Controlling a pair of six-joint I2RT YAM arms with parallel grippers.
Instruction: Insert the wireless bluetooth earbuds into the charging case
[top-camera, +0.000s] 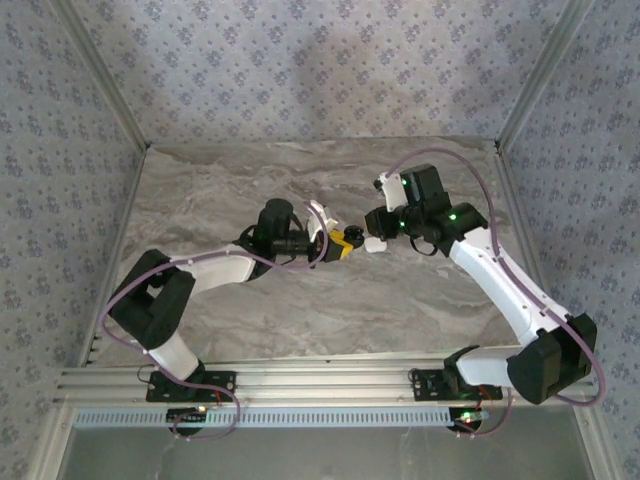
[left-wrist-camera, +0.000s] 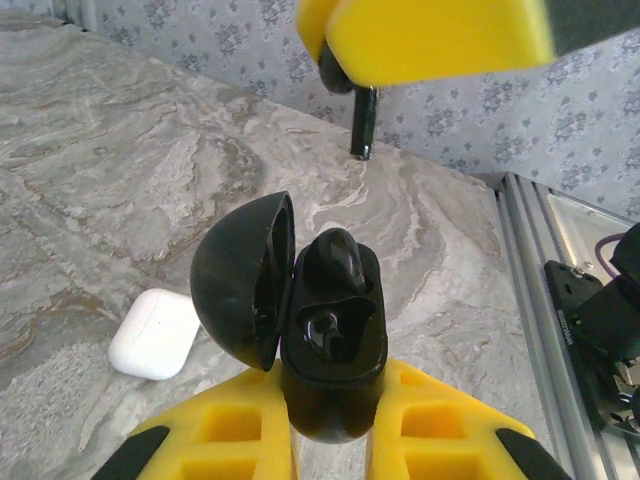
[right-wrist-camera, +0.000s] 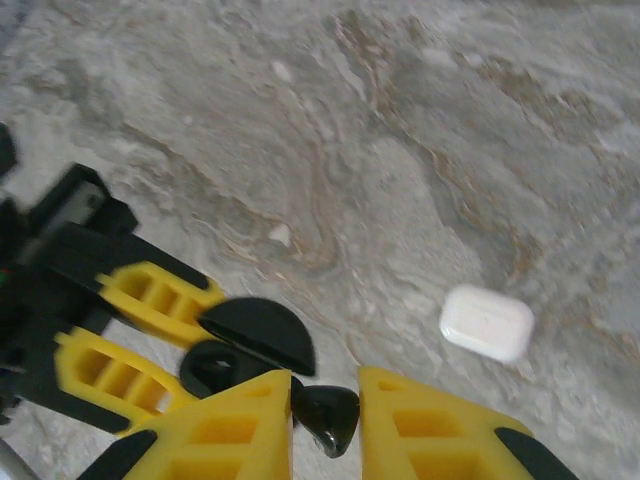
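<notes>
My left gripper (left-wrist-camera: 335, 378) is shut on a black charging case (left-wrist-camera: 335, 400) held above the table, its lid (left-wrist-camera: 235, 280) swung open to the left. One black earbud (left-wrist-camera: 338, 262) sits in the case's upper well; the lower well (left-wrist-camera: 325, 335) looks empty. My right gripper (right-wrist-camera: 325, 395) is shut on a second black earbud (right-wrist-camera: 328, 415), just beside and above the open case (right-wrist-camera: 225, 365). In the left wrist view that earbud's stem (left-wrist-camera: 363, 122) hangs below a yellow right finger (left-wrist-camera: 440, 35). In the top view both grippers (top-camera: 343, 240) (top-camera: 366, 236) meet mid-table.
A closed white case (left-wrist-camera: 152, 333) (right-wrist-camera: 487, 322) lies on the marble table (top-camera: 300, 310) near the grippers. An aluminium rail (left-wrist-camera: 530, 300) runs along the table edge, and patterned walls enclose the back and sides.
</notes>
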